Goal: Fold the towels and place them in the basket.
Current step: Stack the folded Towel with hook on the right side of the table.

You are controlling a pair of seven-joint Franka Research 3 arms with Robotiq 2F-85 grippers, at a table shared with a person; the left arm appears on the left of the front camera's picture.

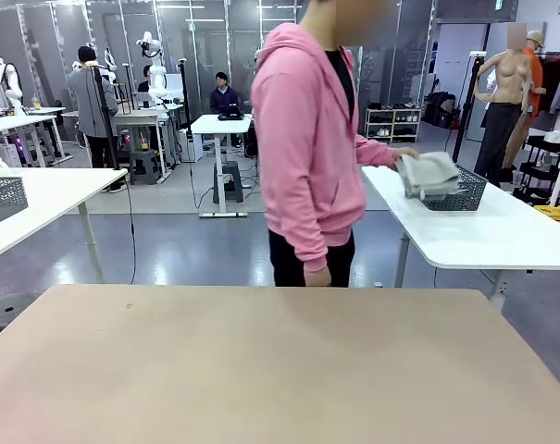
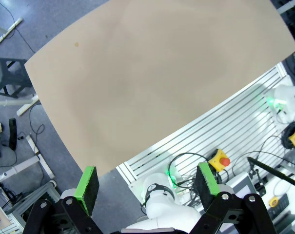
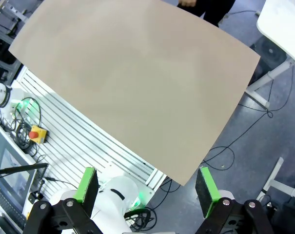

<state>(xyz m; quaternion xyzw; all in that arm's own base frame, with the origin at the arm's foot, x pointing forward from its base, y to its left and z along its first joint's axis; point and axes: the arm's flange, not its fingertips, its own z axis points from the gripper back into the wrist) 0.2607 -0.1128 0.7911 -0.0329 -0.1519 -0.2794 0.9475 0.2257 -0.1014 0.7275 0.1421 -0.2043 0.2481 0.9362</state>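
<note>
**Towels and basket at a side table, both grippers waiting wide above a bare tabletop**

While the robot's own tan table (image 1: pixel 261 361) lies bare from its near edge to its far edge, the task's things sit elsewhere: a person in a pink hoodie (image 1: pixel 307 139) stands just beyond the far edge, turned toward a white side table (image 1: pixel 483 231) at the robot's right. On that side table rests the dark grey wire-mesh basket (image 1: pixel 465 194), near its far left corner. The person's hand (image 1: pixel 404 155) holds a folded cream-grey towel (image 1: pixel 428 174) at the basket's rim, partly over it (whether the towel is going in or coming out cannot be told). A blue towel cannot be picked out.

Seen from the left wrist, the left gripper (image 2: pixel 147 187) stands wide, green pads (image 2: pixel 88 187) well apart, nothing between them, high above the tan tabletop. Seen from the right wrist, the right gripper (image 3: pixel 147 190) is likewise spread wide and empty, also high over the tabletop, with the white side table's corner showing at the upper right of that view.

The relation that matters: towel and basket lie beyond the far right corner of the robot's table, so the right arm is the nearer one, though both things look out of reach until the person brings them across. The towel's long axis runs roughly along the basket's length.
</note>
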